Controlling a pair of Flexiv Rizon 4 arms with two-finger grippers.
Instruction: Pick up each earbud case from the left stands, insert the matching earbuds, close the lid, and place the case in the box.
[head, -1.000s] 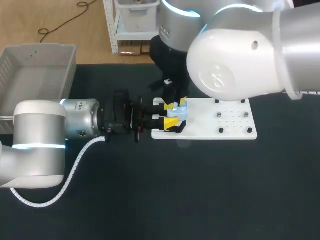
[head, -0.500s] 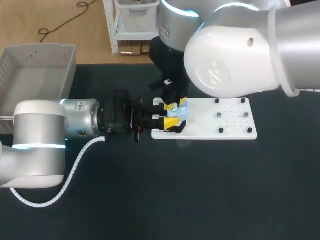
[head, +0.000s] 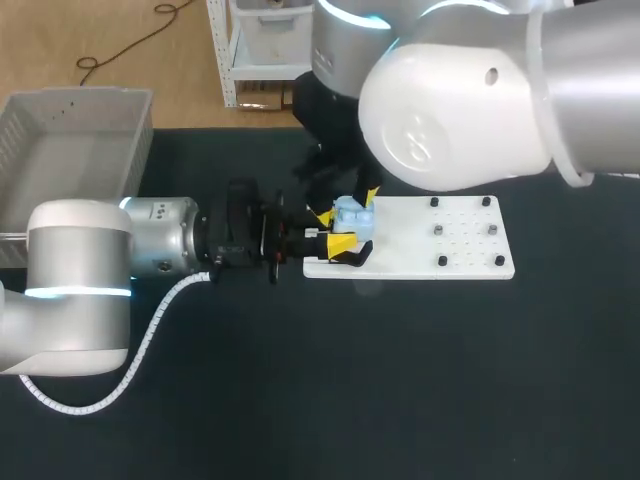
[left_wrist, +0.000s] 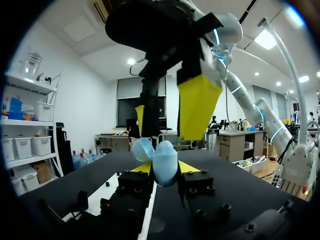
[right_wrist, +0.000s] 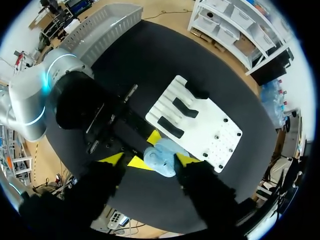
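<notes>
A light blue earbud case (head: 351, 215) is held over the left end of the white stand plate (head: 450, 245). My left gripper (head: 338, 230) comes in from the left and is shut on it. In the left wrist view the case (left_wrist: 162, 160) sits between that gripper's yellow tips. My right gripper (head: 348, 204) hangs just above the case, open. Its yellow fingers (left_wrist: 199, 105) stand apart on either side. In the right wrist view the case (right_wrist: 162, 156) lies between the spread right gripper (right_wrist: 150, 160) tips, clear of at least one of them. The grey box (head: 75, 140) is at the far left.
Three black stands (right_wrist: 175, 117) sit on the white plate (right_wrist: 210, 135), one of them just ahead of the case. Small pegs (head: 440, 230) dot the plate's right half. Dark table surface (head: 400, 380) stretches in front of the plate.
My right gripper has spread its fingers off the case and shifted slightly. The left gripper and the case have stayed in place.
</notes>
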